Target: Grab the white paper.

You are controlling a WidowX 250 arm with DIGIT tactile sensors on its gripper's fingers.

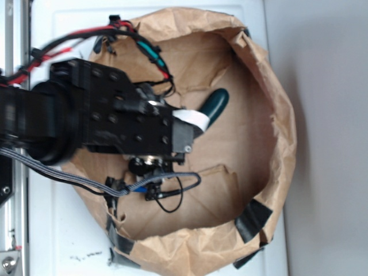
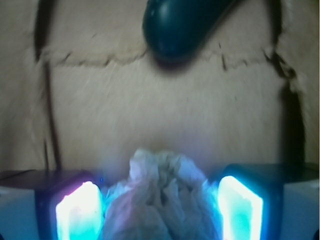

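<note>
white paper sits crumpled between my claw fingers, which stand apart on either side. i'd close slowly and squarely, keeping clear of the green cucumber ahead.

Dark green cucumber just ahead

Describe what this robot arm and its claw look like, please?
The arm is chunky black plastic with screw holes, trailed by red, black and grey braided cables. The gripper has two flat fingers that glow cyan-white in the wrist camera.
</note>
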